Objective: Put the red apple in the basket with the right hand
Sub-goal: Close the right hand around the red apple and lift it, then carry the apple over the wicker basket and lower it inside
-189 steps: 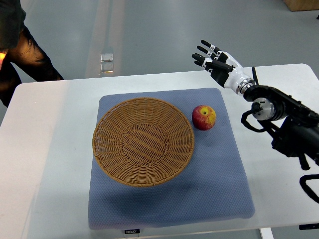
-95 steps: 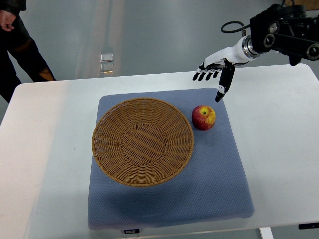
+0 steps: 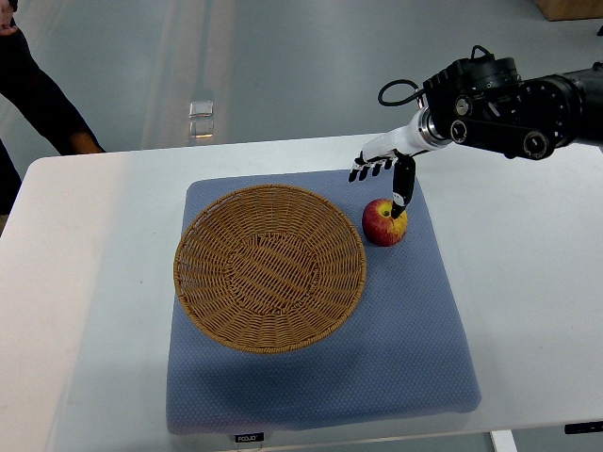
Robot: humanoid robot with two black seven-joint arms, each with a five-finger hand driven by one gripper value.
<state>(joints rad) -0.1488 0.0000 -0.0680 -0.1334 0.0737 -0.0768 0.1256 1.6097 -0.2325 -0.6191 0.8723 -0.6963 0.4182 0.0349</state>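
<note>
The right hand [image 3: 384, 171] has swung down and left from above the bench's far edge, its thumb tip now over the red apple [image 3: 384, 223], fingers spread

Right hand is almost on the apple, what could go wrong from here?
1. The right hand sits above the red apple with fingers spread and only the thumb near its top; a nudge might roll it across the blue mat.
2. The basket rim is close beside the apple; a low carry may clip it.
</note>
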